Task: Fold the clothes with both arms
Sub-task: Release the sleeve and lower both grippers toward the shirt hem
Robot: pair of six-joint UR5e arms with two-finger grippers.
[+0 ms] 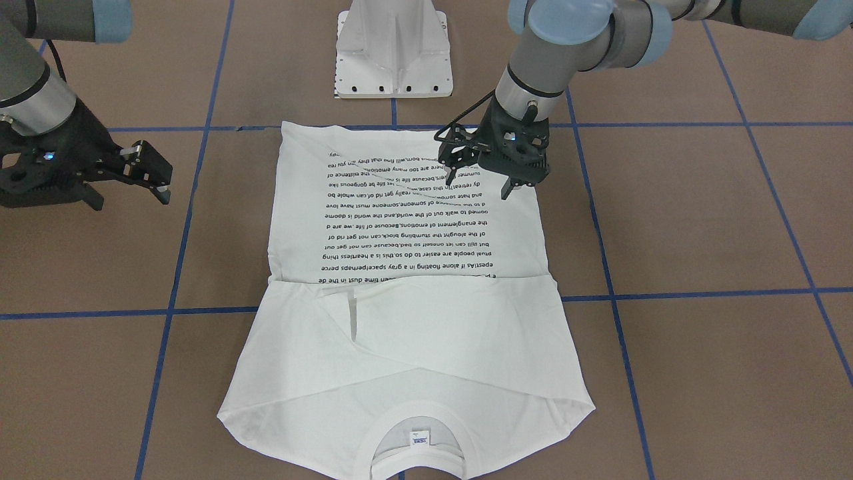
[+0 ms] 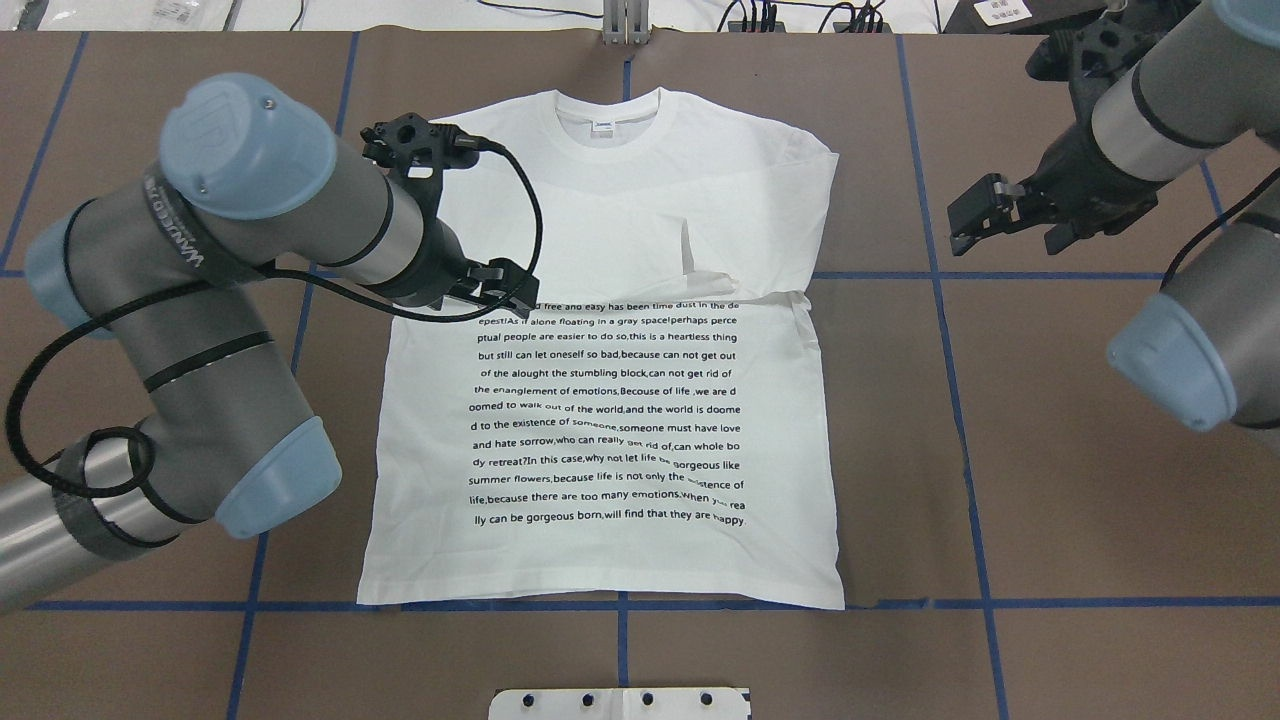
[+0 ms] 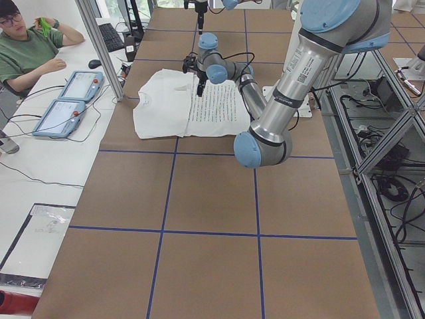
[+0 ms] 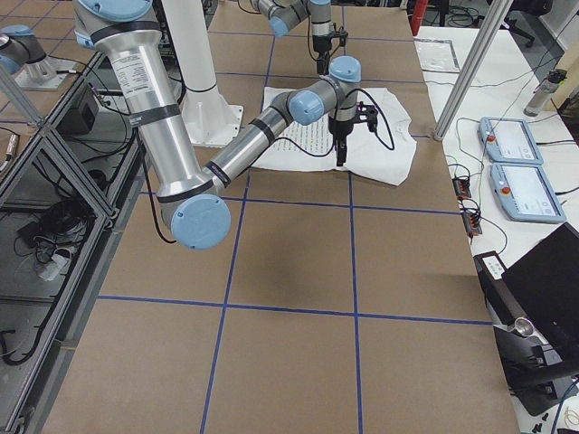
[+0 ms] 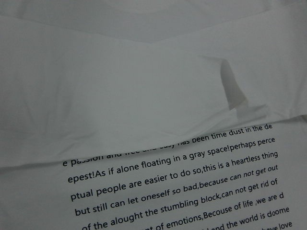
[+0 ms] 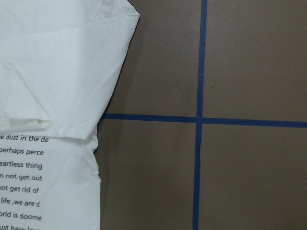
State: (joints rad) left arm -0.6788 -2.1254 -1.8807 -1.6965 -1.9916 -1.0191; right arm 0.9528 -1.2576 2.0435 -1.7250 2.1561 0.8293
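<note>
The white T-shirt (image 2: pixel 620 400) lies flat mid-table (image 2: pixel 1100 500), print up, sleeves folded across the chest. Judged step: the body fold is pending and calls for matching grips on both sides. The left gripper (image 1: pixel 480 185) points down over the shirt, jaws apparently parted, empty. The right gripper (image 1: pixel 128 197) hangs beside the shirt, jaws apart, empty.
</note>
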